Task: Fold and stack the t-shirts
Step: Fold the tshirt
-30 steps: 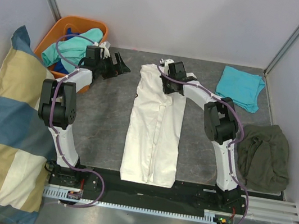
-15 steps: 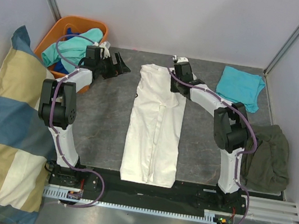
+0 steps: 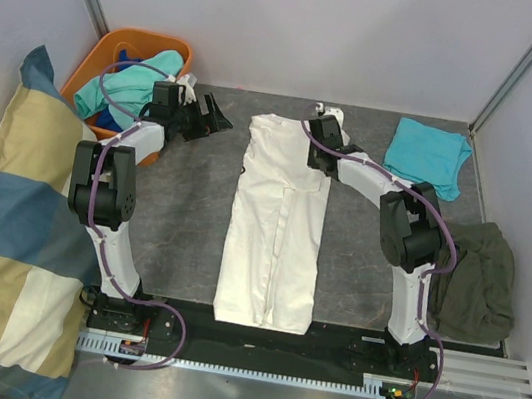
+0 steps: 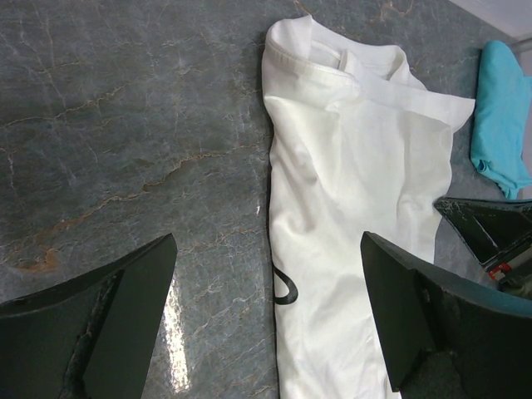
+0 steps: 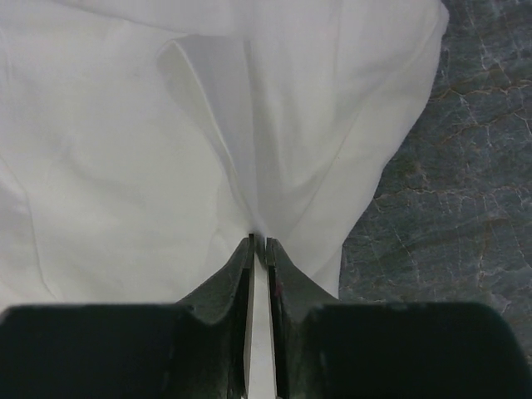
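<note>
A cream-white t-shirt (image 3: pixel 278 222) lies folded into a long strip down the middle of the table, collar at the far end. My right gripper (image 3: pixel 320 137) is shut on a pinch of its cloth (image 5: pixel 274 125) at the far right corner; the jaws show nearly closed with white fabric between them (image 5: pixel 258 243). My left gripper (image 3: pixel 220 117) is open and empty, hovering left of the collar (image 4: pixel 332 62), apart from the shirt. A turquoise t-shirt (image 3: pixel 427 154) lies at the far right. Mint-green and blue t-shirts (image 3: pixel 127 86) fill the orange basket.
The orange basket (image 3: pixel 119 43) stands at the far left corner. A dark olive garment (image 3: pixel 471 278) lies crumpled at the right edge. A big yellow-and-blue checked pillow (image 3: pixel 6 239) leans at the left. Grey walls close in the table.
My right gripper has moved from over the shirt's far middle to its far right corner and closed on the cloth. The left arm has not moved.
</note>
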Motion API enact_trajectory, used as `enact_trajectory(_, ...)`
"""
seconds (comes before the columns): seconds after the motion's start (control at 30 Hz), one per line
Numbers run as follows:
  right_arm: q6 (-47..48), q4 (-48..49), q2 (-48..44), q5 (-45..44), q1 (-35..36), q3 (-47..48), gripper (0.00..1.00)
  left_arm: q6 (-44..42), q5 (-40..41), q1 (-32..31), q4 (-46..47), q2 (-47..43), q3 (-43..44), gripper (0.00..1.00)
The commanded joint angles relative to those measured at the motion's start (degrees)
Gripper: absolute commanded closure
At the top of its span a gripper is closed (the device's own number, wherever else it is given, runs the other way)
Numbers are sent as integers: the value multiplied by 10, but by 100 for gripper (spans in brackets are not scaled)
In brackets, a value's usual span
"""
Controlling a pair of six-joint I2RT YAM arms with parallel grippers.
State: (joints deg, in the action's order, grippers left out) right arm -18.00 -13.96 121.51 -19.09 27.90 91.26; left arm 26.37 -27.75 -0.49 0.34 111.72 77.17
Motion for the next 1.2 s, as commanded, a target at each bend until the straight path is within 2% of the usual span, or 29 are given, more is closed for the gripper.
enact_trajectory(0.0,-36,-14,-28,-49,-3,-8,81,11,-19,-2,15,-2,6,0)
enact_trajectory(0.03,-41,-17,-28,-54,-4,-8,79,11,-20,-2,15,-3,6,0)
enact_trajectory(0.17,-70,-32,-32,-84,-9,-11,53,10,-20,-2,15,-3,7,0)
enact_trajectory(0.3,-92,-33,-58,-117,-18,-35,43,11,-20,-2,15,-4,8,0)
enact_trajectory(0.6,-92,-2,-178,-151,-35,-141,38,9,-27,-4,21,-10,12,0)
enact_trajectory(0.67,-83,11,-202,-139,-38,-164,36,8,-32,-8,23,-13,10,0)
enact_trajectory(0.87,-49,38,-255,-26,-37,-213,32,-4,-36,-35,28,-41,-20,0)
enact_trajectory(0.93,-45,38,-275,19,-37,-233,32,-6,-25,-50,22,-61,-46,0)
enact_trajectory(1.07,-48,13,-360,50,-31,-307,33,-16,31,-117,-15,-134,-109,0)
enact_trajectory(1.17,-59,-21,-441,57,-12,-364,34,-1,90,-176,-36,-236,-217,0)
